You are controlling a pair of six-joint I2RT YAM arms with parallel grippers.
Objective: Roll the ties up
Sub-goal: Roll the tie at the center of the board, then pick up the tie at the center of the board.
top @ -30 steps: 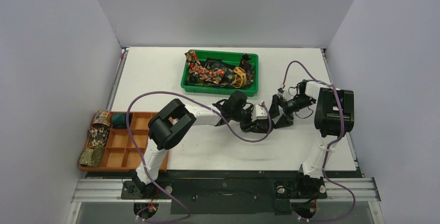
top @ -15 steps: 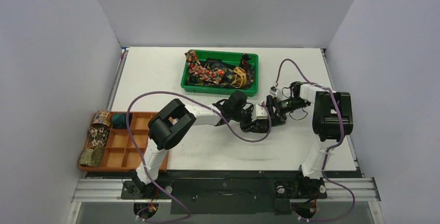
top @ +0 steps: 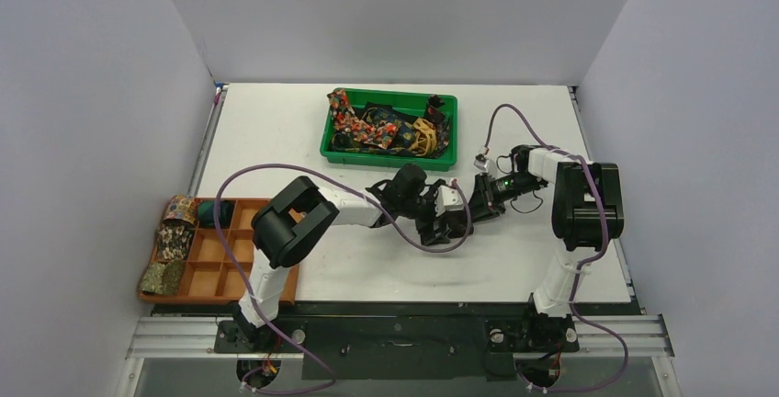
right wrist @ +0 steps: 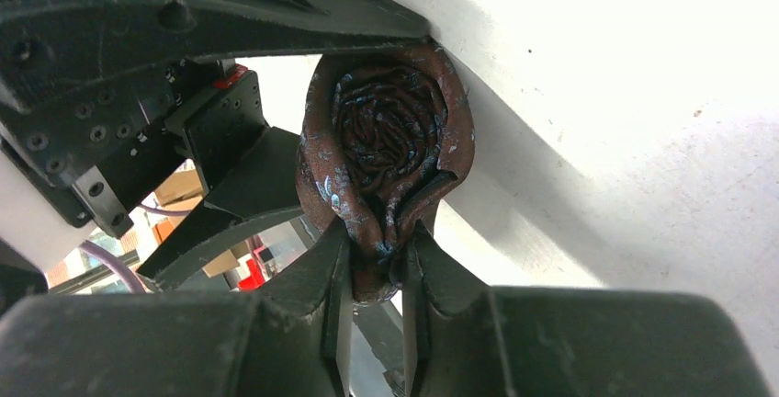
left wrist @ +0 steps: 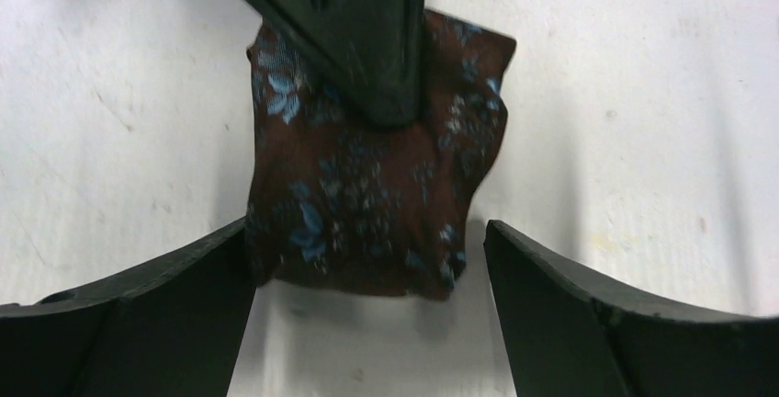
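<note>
A dark brown tie with small blue flecks [left wrist: 372,199] is rolled into a compact coil [right wrist: 390,135] and rests on the white table. My right gripper [right wrist: 378,264] is shut on the coil's loose outer edge, and one of its fingers [left wrist: 354,39] crosses over the roll. My left gripper [left wrist: 367,323] is open, its fingers standing either side of the coil's near end without squeezing it. From above, both grippers [top: 450,216] [top: 479,200] meet at mid-table and hide the coil. More loose ties [top: 386,126] lie in the green bin.
The green bin [top: 388,157] stands just behind the grippers. An orange divided tray [top: 220,273] at the left edge holds several rolled ties [top: 173,241]. Purple cables loop over the table near both arms.
My left gripper has opened and let go of the coil, pulling back slightly left. My right gripper has moved in and shut on the coil's edge.
</note>
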